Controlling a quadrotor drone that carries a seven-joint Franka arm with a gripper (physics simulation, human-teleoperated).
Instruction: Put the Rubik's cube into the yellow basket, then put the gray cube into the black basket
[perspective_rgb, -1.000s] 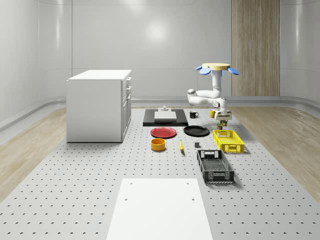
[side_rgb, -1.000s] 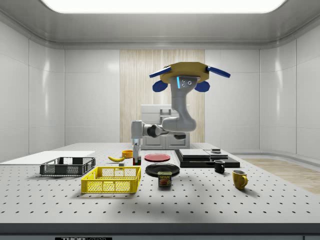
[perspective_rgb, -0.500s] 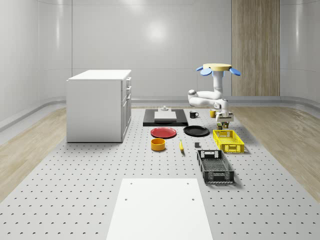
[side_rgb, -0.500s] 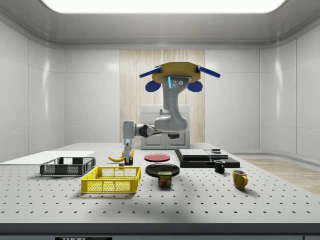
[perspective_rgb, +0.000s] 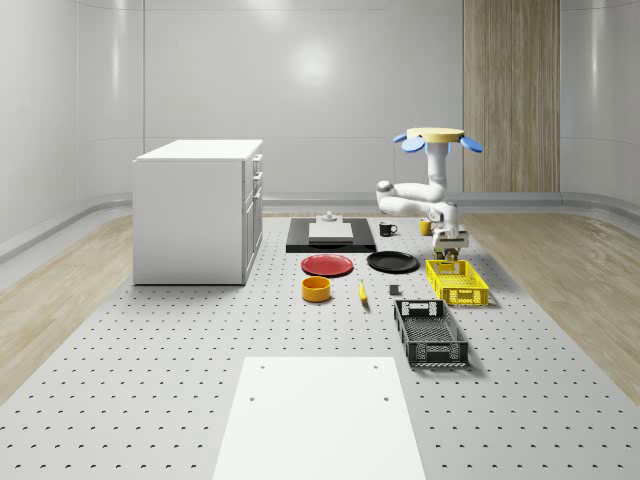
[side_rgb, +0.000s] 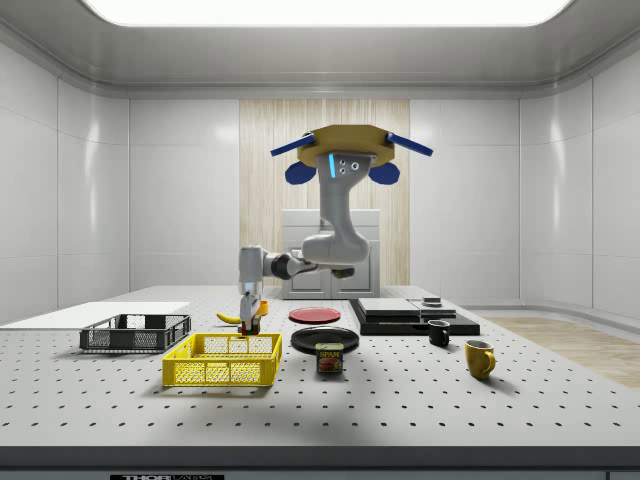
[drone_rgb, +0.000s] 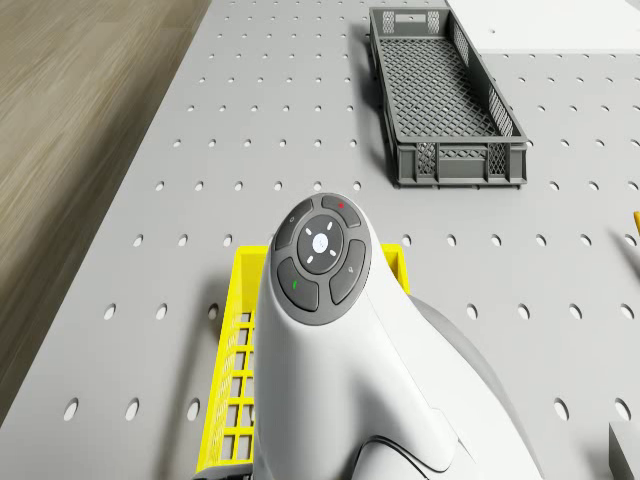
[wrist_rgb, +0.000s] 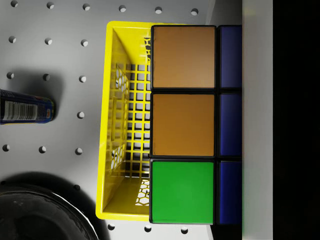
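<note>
On the table at your six o'clock below the drone in the side view, the can (side_rgb: 329, 358) beside the yellow basket (side_rgb: 222, 360) reads "SPAM"; the partly cut-off "THORLABS" lettering below the table's front edge is also legible.

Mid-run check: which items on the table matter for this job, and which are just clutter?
Job items:
Rubik's cube, held in the gripper over the yellow basket
black basket
small gray cube

Clutter:
red plate
black plate
orange bowl
banana
Spam can
two mugs
</note>
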